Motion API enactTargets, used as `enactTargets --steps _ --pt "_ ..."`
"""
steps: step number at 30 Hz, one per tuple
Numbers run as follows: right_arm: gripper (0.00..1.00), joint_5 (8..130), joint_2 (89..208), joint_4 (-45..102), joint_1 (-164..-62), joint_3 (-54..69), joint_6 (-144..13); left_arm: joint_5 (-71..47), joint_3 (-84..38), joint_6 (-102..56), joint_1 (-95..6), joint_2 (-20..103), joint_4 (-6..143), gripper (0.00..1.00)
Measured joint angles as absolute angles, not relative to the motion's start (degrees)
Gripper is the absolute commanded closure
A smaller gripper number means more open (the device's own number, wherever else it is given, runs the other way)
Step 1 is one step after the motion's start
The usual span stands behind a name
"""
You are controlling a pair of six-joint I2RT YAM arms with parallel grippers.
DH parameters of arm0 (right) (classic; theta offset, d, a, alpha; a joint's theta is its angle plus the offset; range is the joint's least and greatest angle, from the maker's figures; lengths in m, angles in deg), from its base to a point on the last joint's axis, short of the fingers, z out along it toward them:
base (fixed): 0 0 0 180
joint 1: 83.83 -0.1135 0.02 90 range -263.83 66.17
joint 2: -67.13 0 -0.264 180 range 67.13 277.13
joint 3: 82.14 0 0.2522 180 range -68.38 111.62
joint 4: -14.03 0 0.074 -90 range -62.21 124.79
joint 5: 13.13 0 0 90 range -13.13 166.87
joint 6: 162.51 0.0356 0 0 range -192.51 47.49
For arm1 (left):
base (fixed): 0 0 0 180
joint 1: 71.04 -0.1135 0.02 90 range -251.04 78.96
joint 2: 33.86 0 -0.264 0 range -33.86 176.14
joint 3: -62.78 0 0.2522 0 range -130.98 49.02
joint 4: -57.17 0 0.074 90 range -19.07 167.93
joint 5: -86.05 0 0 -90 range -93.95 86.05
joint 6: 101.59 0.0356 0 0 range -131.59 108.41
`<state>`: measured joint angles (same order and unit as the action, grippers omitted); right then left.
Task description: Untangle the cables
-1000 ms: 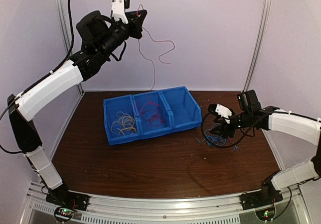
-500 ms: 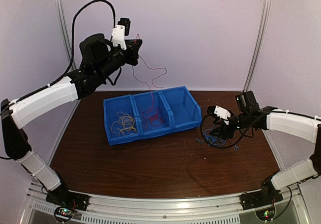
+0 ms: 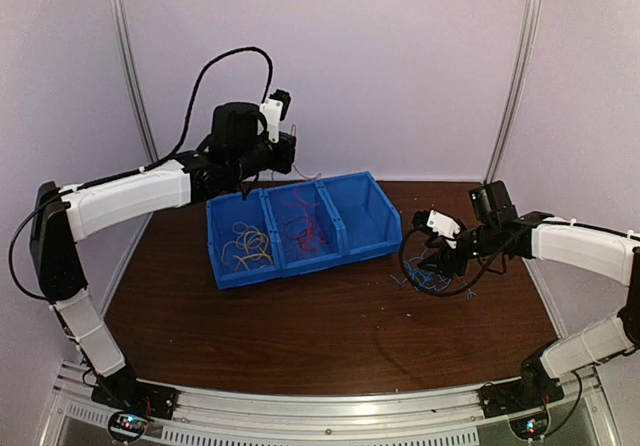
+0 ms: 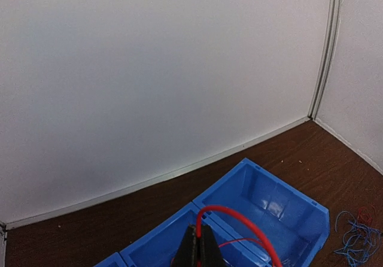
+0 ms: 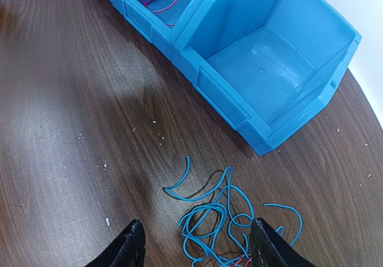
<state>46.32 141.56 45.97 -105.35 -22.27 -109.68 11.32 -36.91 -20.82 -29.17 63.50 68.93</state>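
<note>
A blue three-compartment bin (image 3: 372, 188) stands on the brown table. Yellow cables (image 3: 247, 245) lie in its left compartment and red cables (image 3: 303, 224) in the middle one. My left gripper (image 3: 287, 153) is above the bin's back edge, shut on a red cable (image 4: 239, 214) that arcs down into the middle compartment. A bunch of blue cables (image 5: 239, 222) with a bit of red lies on the table right of the bin, also in the top view (image 3: 428, 280). My right gripper (image 5: 196, 243) is open, its fingers either side of this bunch, just above it.
The bin's right compartment (image 5: 263, 63) holds nothing. Pale walls enclose the back and sides, with a metal corner post (image 3: 515, 71) at the right. Small crumbs dot the table (image 5: 72, 117) near the blue cables.
My left arm has come down from high at the back wall to just above the bin, lowering the red cable into the middle compartment. The right arm has barely moved.
</note>
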Motion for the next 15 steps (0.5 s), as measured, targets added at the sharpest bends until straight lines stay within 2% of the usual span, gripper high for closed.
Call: enactTargets --steps 9,15 --pt "0.4 46.89 141.71 45.99 -105.35 -22.27 -109.81 7.73 -39.69 -25.11 -30.5 74.76 72.75 1.0" --pt "0.4 47.22 141.71 45.99 -105.33 -22.27 -109.83 7.6 -39.86 -26.75 -31.55 77.38 76.51 1.0"
